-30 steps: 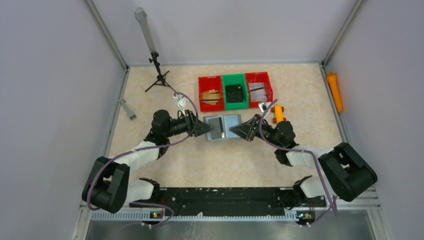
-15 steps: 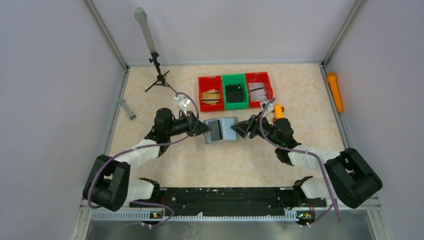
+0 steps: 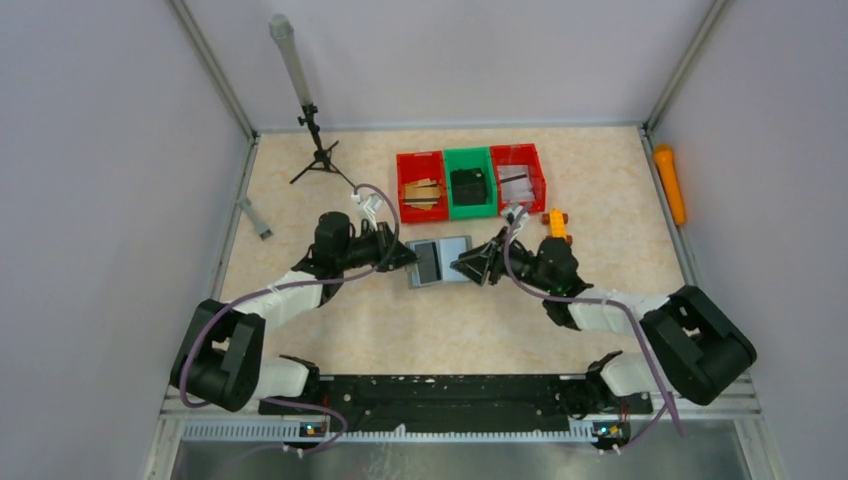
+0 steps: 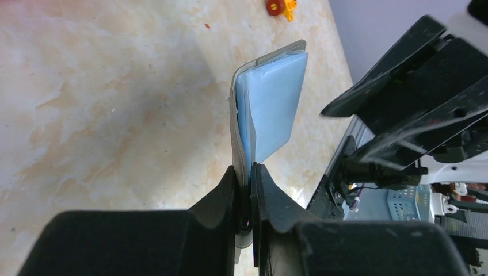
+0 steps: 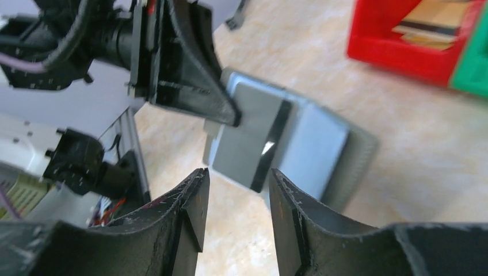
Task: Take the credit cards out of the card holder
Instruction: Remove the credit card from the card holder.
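The grey card holder [image 3: 452,262] is held open above the table between the two arms. Its grey cover [image 4: 237,129] and light-blue pocket [image 4: 275,100] show edge-on in the left wrist view. My left gripper [image 4: 250,175] is shut on the card holder's near edge [image 3: 408,258]. A grey credit card with a black stripe [image 5: 248,138] lies on the holder's left half [image 5: 325,146], one corner past its rim. My right gripper [image 5: 237,187] is open, just short of that corner, with nothing between its fingers [image 3: 464,267].
Behind the holder stand a red bin [image 3: 421,187], a green bin [image 3: 469,182] with a black box, and another red bin [image 3: 518,177]. A small orange piece [image 3: 555,225] lies by the right arm. A black tripod [image 3: 318,152] stands back left, an orange cylinder [image 3: 669,183] far right.
My left gripper has shut on the holder's left edge. My right gripper has opened.
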